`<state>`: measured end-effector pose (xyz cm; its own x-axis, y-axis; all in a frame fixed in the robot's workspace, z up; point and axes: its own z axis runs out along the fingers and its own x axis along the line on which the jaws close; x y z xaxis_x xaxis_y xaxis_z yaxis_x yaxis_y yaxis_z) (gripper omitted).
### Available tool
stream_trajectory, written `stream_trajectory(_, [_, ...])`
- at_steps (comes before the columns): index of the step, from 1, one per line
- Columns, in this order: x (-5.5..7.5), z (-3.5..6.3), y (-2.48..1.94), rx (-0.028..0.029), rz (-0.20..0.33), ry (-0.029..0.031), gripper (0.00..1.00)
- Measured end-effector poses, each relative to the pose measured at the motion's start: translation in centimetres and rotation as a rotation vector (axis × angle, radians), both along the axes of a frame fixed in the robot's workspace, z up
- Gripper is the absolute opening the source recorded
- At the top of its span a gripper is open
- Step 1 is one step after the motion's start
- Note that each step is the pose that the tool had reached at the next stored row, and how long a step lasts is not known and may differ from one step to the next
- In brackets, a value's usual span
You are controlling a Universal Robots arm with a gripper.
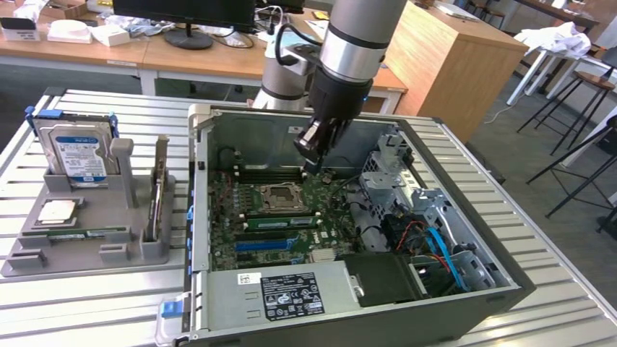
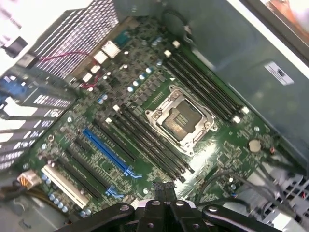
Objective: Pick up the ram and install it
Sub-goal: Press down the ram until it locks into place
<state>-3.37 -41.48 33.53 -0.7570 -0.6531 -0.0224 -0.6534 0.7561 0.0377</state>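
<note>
Silver arm (image 1: 355, 32) (black cable alongside), black wrist, black pincer (image 1: 311, 150).

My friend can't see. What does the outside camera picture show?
A robot arm's shut gripper reaches down into an open computer case, above its green motherboard. On the exterior view's left, a grey tray holds a hard drive.

Honestly nothing here is legible. The hard drive (image 1: 77, 153) has a blue-and-white label, and the power supply (image 1: 279, 295) carries a black sticker plus a small white one, but the print on all of them is too tiny to make out.
</note>
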Motion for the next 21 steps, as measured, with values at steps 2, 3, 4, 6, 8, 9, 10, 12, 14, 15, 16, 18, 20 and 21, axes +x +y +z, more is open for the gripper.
stream_trajectory(2, [0.00, -0.03, 0.00, 0.0000, -0.036, 0.0001, 0.10])
stream_trajectory(3, [0.00, -0.05, 0.00, 0.0000, -0.055, 0.0000, 0.10])
stream_trajectory(4, [0.00, -0.07, 0.00, 0.0000, -0.073, 0.0000, 0.10])
stream_trajectory(6, [0.00, -0.10, 0.00, 0.0001, -0.109, 0.0000, 0.10])
stream_trajectory(8, [0.00, -0.14, 0.00, 0.0000, -0.145, 0.0000, 0.10])
stream_trajectory(9, [0.00, -0.16, 0.00, 0.0000, -0.165, 0.0000, 0.10])
stream_trajectory(10, [0.00, -0.18, 0.00, 0.0000, -0.183, 0.0000, 0.10])
stream_trajectory(12, [0.00, -0.22, 0.00, 0.0000, -0.218, 0.0001, 0.10])
stream_trajectory(14, [0.00, -0.26, 0.00, 0.0000, -0.255, 0.0001, 0.10])
stream_trajectory(15, [0.00, -0.29, 0.00, 0.0000, -0.272, 0.0000, 0.10])
stream_trajectory(16, [0.00, -0.31, 0.00, 0.0000, -0.292, 0.0001, 0.10])
stream_trajectory(18, [0.00, -0.35, 0.00, -0.0001, -0.328, 0.0000, 0.10])
stream_trajectory(20, [0.00, -0.40, 0.00, -0.0001, -0.364, 0.0001, 0.10])
stream_trajectory(21, [0.00, -0.43, 0.00, -0.0001, -0.382, 0.0000, 0.10])
